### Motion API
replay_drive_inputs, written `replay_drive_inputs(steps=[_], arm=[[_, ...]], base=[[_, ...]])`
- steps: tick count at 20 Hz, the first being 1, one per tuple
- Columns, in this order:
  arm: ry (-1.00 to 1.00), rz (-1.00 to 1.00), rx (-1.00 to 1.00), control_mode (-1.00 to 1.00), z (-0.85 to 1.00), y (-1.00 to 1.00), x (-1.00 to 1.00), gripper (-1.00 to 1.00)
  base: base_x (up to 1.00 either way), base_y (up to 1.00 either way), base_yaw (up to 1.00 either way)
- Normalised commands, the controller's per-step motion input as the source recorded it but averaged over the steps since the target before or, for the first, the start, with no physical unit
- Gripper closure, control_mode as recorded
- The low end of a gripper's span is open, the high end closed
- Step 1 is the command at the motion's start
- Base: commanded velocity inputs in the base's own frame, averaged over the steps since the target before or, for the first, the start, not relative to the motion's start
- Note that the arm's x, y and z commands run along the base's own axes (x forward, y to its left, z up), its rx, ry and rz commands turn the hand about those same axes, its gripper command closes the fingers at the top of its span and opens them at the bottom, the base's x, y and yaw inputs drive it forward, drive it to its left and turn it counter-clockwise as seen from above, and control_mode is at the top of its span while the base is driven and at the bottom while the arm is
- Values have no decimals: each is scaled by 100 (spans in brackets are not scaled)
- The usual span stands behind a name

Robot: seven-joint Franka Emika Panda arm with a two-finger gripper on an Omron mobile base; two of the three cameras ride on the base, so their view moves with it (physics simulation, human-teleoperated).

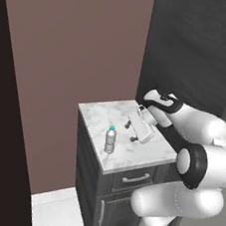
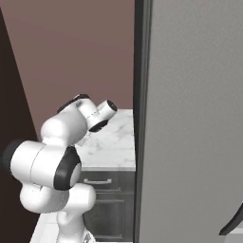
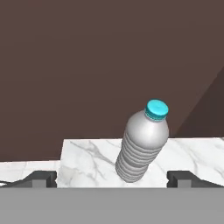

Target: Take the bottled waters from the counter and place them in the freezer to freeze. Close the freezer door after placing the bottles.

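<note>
- Bottled water with the ribbed body and light-blue cap (image 1: 110,140) is standing upright on the marble counter (image 1: 97,114), towards its front edge and well clear of the wall behind.
- In the hand view the same bottle (image 3: 142,146) is sitting ahead of the gripper (image 3: 113,178), slightly right of the midline between the two dark tips, and is looking tilted there because of the camera's perspective.
- The gripper (image 1: 140,127) is hovering low over the counter just beside the bottle, with its fingers spread wide and gripping nothing.
- Judging from this, the step in hand is the approach to grasp this bottle.
- To do it well, the hand probably needs a small sideways shift so the bottle is centred between the tips before it is pushing forward.
- Closing should probably be happening around the ribbed middle, not the cap, since the ridges are likely giving a surer hold on a light plastic body.
- One risk is a fingertip nudging the bottle over, as it is narrow and likely easy to tip.
- The tall grey freezer (image 2: 194,118) is standing right next to the counter, filling the right side of the right base view, so the carry afterwards is looking short.
</note>
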Motion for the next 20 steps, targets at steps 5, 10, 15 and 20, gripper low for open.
replay_drive_inputs(steps=[5, 10, 15, 20], arm=[[-6, 6, 9, -100, -22, 0, 0, -100], [-6, 1, 8, -100, -9, 0, 2, -100], [-1, 0, 7, -100, -3, 0, 5, -100], [0, 0, 3, -100, 0, 0, 26, -100]], base=[[0, 0, 0], [0, 0, 0], [0, 0, 0], [0, 0, 0]])
